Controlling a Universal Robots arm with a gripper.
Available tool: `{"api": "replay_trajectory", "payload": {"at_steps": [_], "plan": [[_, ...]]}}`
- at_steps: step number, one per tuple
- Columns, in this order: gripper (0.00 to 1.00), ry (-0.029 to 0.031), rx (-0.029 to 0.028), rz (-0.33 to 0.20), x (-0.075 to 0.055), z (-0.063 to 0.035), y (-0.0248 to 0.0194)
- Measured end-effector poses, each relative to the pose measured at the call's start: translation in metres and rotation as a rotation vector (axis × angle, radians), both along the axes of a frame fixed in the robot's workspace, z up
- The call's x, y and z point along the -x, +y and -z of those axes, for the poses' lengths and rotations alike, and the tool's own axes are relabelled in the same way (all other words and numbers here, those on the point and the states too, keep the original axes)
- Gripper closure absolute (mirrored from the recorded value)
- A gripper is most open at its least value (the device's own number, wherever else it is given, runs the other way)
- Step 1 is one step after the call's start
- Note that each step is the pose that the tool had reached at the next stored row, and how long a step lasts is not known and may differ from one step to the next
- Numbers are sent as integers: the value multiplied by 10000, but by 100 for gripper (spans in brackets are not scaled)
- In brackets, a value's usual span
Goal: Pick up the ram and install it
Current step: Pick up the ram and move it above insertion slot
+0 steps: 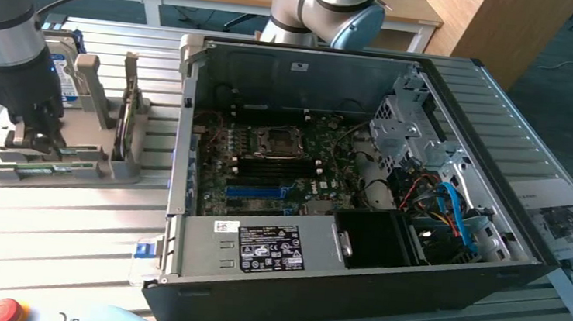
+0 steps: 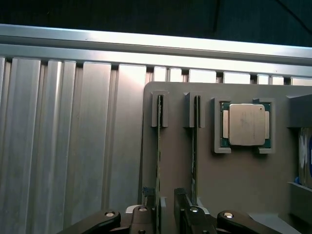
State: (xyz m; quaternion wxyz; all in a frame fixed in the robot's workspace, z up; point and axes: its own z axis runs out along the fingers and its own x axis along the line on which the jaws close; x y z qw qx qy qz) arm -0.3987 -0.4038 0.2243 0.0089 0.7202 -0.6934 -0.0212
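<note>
Two ram sticks stand on edge in slots of a grey holder (image 2: 234, 190). In the wrist view, one ram (image 2: 158, 161) runs between my fingertips, and the other ram stick (image 2: 195, 146) lies just outside them. My gripper (image 2: 165, 207) is open and straddles the first stick, with a gap only on the right side. In the exterior view the gripper (image 1: 34, 137) hangs low over the holder (image 1: 79, 159) at the exterior view's left, where a green ram edge (image 1: 39, 168) shows.
A square silver processor chip (image 2: 243, 124) sits in a pocket of the holder. A hard drive (image 1: 68, 88) stands upright beside the arm. The open computer case (image 1: 307, 53) holds the motherboard with blue slots (image 1: 258, 191). A red stop button (image 1: 5, 311) sits at the front edge.
</note>
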Motion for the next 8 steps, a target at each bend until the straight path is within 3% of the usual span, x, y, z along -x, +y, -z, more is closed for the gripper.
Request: {"api": "replay_trajectory", "payload": {"at_steps": [8], "plan": [[70,-1,0,-2,-1,23,-5]]}}
